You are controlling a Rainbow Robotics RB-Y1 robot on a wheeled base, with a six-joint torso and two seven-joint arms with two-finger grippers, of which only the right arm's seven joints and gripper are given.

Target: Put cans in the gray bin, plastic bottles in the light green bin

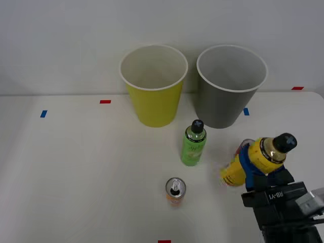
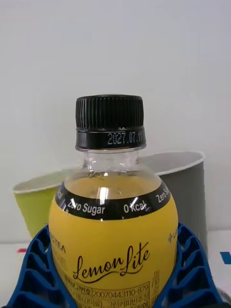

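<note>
My right gripper (image 1: pixel 259 164) is shut on the yellow plastic bottle (image 1: pixel 238 172), which hangs tilted above the table at the right, its dark cap (image 1: pixel 285 142) pointing right. In the wrist view the blue fingers (image 2: pixel 38 269) clasp both sides of this bottle (image 2: pixel 113 231). Just behind it, a red can (image 1: pixel 245 145) is mostly hidden. The green bottle (image 1: pixel 193 143) stands upright in the middle, in front of the bins. An orange can (image 1: pixel 175 191) stands nearer the front edge. At the back stand the light green bin (image 1: pixel 153 96) and, to its right, the gray bin (image 1: pixel 228 101).
Blue and red tape marks (image 1: pixel 105 102) dot the white table. A white wall rises right behind the bins. In the wrist view, the light green bin (image 2: pixel 33 202) and gray bin (image 2: pixel 190 187) show behind the held bottle.
</note>
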